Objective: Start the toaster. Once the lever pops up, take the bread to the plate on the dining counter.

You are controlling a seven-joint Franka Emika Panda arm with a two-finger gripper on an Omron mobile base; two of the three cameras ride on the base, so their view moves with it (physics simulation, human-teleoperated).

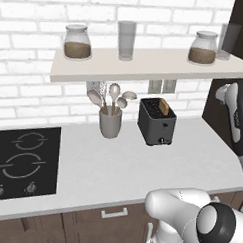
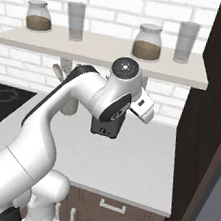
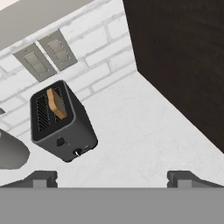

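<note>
The dark grey toaster (image 1: 157, 122) stands on the white worktop against the brick wall, and the tan bread (image 1: 164, 107) pokes up from its right slot. In the hand view the toaster (image 3: 61, 124) lies at the left with the bread (image 3: 56, 104) in one slot and a small round knob (image 3: 78, 152) low on its front. My gripper (image 3: 112, 180) hangs above the worktop, to the right of the toaster and apart from it. Its fingertips (image 3: 41, 178) stand wide open with nothing between them. From the right base view my arm covers most of the toaster (image 2: 104, 128). The plate and the dining counter are out of view.
A grey utensil cup (image 1: 110, 124) stands just left of the toaster. A black hob (image 1: 21, 161) sits at the far left. A shelf (image 1: 146, 67) with jars and glasses hangs over the toaster. A tall dark cabinet side (image 3: 183, 65) bounds the worktop on the right. Wall outlets (image 3: 43, 57) sit behind the toaster.
</note>
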